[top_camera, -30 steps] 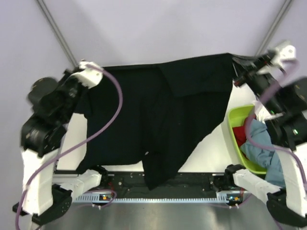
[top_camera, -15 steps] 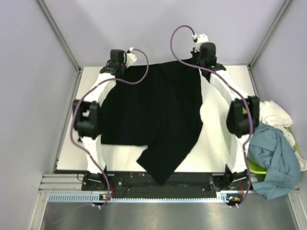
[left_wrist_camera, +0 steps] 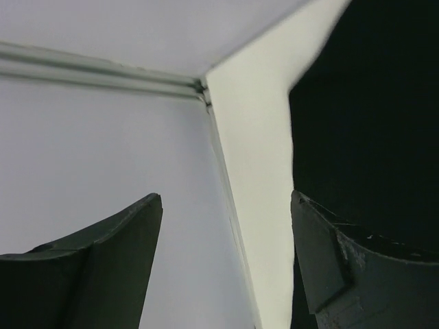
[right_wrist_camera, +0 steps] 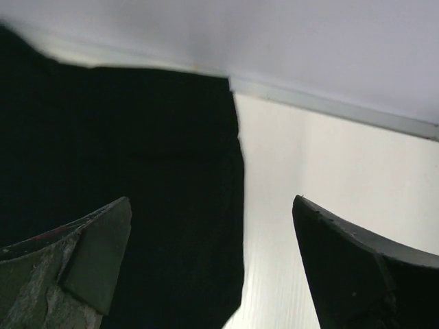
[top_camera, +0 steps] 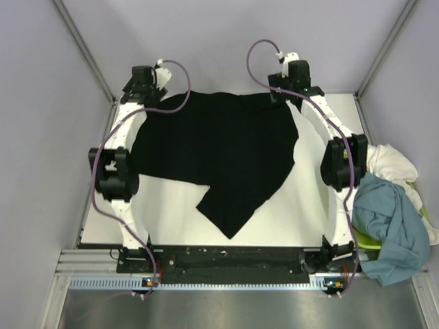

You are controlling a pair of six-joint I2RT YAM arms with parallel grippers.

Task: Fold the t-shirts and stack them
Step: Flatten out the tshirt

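Black t-shirt point(top_camera: 219, 154) is spread mostly flat on the table point(top_camera: 309, 212), so I'd guess it's laid out for folding. Left gripper point(left_wrist_camera: 226, 199) and right gripper point(right_wrist_camera: 212, 200) hover by its far corners, both wide open, holding nothing.

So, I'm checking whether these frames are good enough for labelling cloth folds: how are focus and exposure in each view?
Top external: sharp and evenly lit, but the black t-shirt is a near-featureless dark mass, folds barely visible. Left wrist: the left tool looks soft, the table glares white. Right wrist: right tool soft too, shirt textureless.
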